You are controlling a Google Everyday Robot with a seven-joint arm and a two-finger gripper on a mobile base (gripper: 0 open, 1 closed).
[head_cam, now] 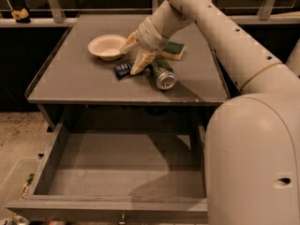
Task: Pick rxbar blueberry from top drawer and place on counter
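Note:
The rxbar blueberry (pixel 123 70), a small dark navy wrapper, lies flat on the grey counter (pixel 70 81) just below the bowl. My gripper (pixel 134 53) is over the counter right beside it, fingers spread apart and open, the lower finger (pixel 140 63) touching or nearly touching the bar's right end. The top drawer (pixel 122 165) is pulled out below the counter, and its grey bottom is bare.
A pale bowl (pixel 107 46) sits left of the gripper. A silver-and-green can (pixel 162 74) lies on its side just right of the bar. A green-and-yellow sponge (pixel 174 49) lies behind the can. My arm's large body (pixel 253 163) fills the right side. A clear bin (pixel 11 186) stands on the floor at left.

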